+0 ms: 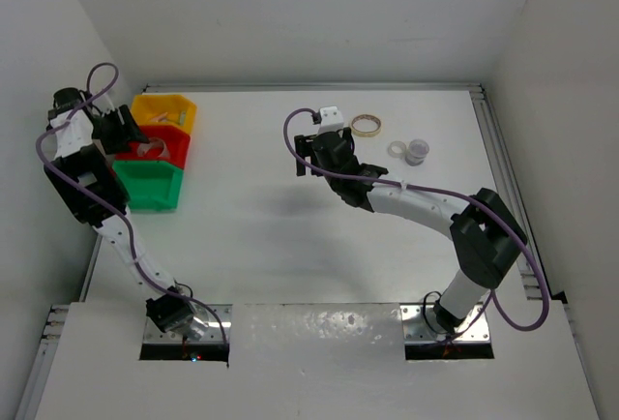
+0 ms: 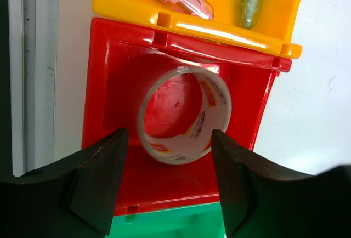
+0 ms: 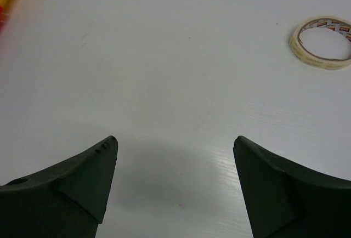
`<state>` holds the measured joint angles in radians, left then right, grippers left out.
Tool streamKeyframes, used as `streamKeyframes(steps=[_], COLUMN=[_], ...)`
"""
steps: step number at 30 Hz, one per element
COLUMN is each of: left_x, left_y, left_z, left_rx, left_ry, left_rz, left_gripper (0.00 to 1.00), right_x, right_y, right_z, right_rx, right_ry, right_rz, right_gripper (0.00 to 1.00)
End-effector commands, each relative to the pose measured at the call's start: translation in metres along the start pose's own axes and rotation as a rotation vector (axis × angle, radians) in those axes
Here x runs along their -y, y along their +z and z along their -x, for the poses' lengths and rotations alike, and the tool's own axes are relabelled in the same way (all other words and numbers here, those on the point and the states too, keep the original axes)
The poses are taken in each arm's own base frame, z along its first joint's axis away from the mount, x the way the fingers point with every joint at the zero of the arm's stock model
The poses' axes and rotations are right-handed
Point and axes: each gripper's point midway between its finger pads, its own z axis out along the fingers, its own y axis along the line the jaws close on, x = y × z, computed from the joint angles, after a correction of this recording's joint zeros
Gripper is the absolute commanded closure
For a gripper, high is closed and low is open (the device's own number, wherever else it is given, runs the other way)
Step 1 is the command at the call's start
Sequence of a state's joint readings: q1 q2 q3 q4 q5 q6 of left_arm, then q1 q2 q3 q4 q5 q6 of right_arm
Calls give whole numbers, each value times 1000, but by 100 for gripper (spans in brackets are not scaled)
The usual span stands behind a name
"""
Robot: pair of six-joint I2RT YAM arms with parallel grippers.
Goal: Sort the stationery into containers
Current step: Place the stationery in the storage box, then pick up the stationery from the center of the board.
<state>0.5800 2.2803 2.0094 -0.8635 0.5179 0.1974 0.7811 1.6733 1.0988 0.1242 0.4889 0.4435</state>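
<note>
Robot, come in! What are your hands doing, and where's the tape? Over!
Left gripper open over red bin, tape roll inside, not gripped. Right gripper open, empty, above table. Tan tape ring unsorted ahead. Nothing blocking it.

light: bright, even, from overhead | shadows: soft grey patch on table [image 1: 290, 265] beside right arm [image 1: 406, 197] | glare: white streak on yellow bin [image 2: 219, 32] rim | focus: top-left corner of right wrist view blurred

White table [image 1: 271, 236], plain white walls [image 1: 290, 14] around it, metal rail [image 1: 493, 144] along its edge.
</note>
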Motion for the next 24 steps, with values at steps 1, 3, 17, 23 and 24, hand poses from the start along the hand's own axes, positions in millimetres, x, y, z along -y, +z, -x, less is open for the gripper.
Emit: streamKeyframes(steps=[1, 3, 17, 23, 24], left_x=[5, 10, 113, 138, 138], left_y=[-2, -4, -69, -99, -99], left_z=[19, 21, 74, 88, 85], left_rx=[43, 47, 235, 311, 303], left_ry=[51, 56, 144, 139, 134], left_rz=[27, 27, -137, -169, -169], left_gripper=[40, 39, 37, 36, 36], right_x=[-2, -2, 111, 204, 211], right_y=[-5, -5, 17, 83, 95], right_z=[27, 28, 34, 15, 16], right_rx=[61, 63, -130, -217, -227], right_ry=[15, 11, 339, 481, 488], right_rz=[5, 6, -145, -409, -428], right_gripper=[15, 15, 87, 31, 31])
